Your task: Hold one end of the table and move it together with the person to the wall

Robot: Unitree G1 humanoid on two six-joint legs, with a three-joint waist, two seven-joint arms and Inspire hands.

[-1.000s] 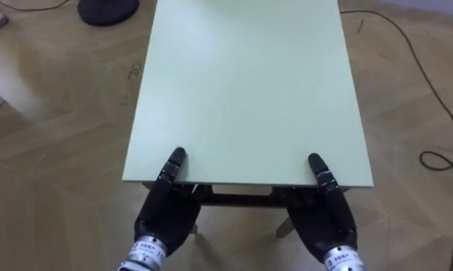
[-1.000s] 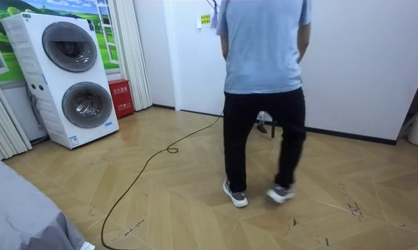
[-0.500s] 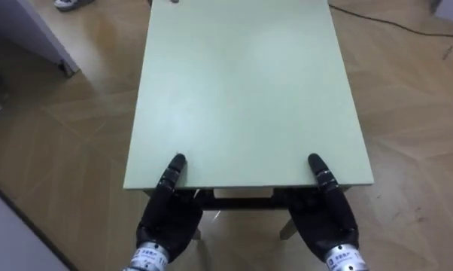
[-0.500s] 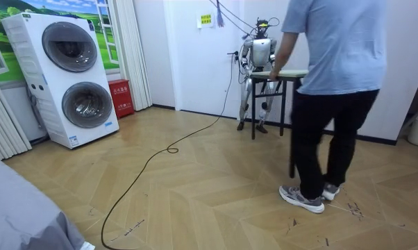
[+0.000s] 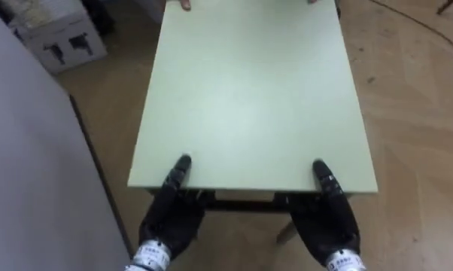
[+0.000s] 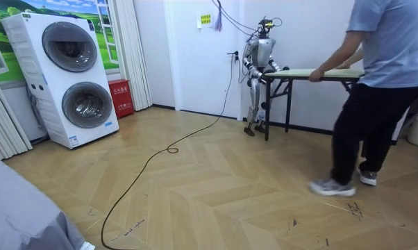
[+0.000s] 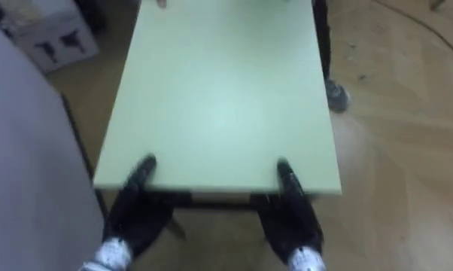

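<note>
We log left hand (image 5: 171, 217) at 7 o'clock, right hand (image 5: 326, 218) at 5 o'clock, both clamping bench (image 5: 249, 98) edge; person (image 6: 384, 83) holds 12 o'clock end.

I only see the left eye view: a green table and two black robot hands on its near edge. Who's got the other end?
Observer: A person in a light blue shirt and dark trousers. In the room view they hold the far end of the table.
Operator: Where's my robot standing?
Observer: Close to the white wall, at the end of the table toward the room view's left.
Operator: Are the person's feet near the table?
Observer: The right eye view shows one shoe on the floor just beside the table's right edge, toward the far end.
</note>
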